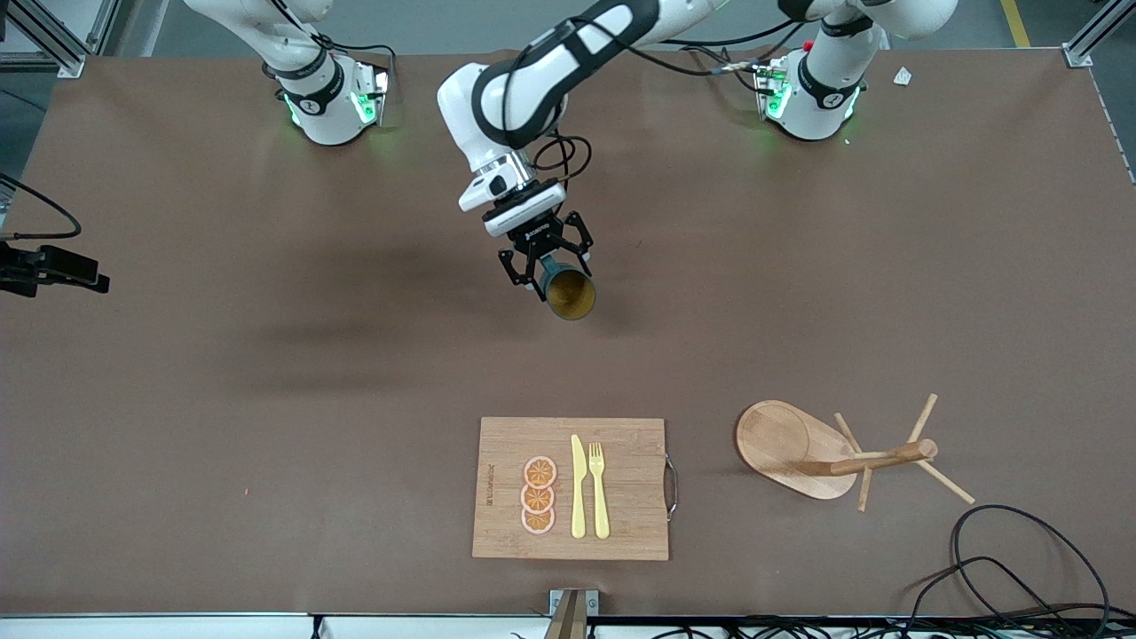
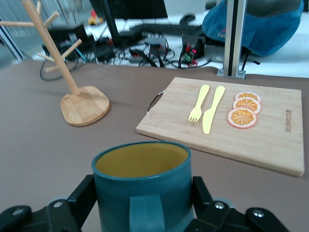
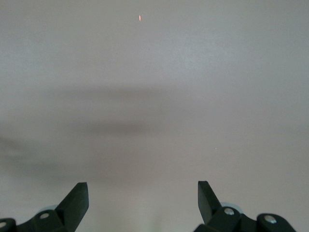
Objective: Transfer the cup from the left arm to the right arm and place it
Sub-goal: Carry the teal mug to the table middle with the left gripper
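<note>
The left tool (image 1: 548,264) is gripping the teal cup (image 1: 568,292), holding it up over the middle of the brown tabletop (image 1: 266,399) so the right tool (image 3: 143,194), wide open and empty, can take it.

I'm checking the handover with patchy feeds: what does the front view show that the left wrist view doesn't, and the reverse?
Front view only: both arm bases, and the left gripper over bare table, jaws gripping the cup.

Left wrist view only: the cup's handle facing the camera, and clutter past the table edge.

Both: the cup, cutting board with knife, fork and orange slices, and the peg rack.
</note>
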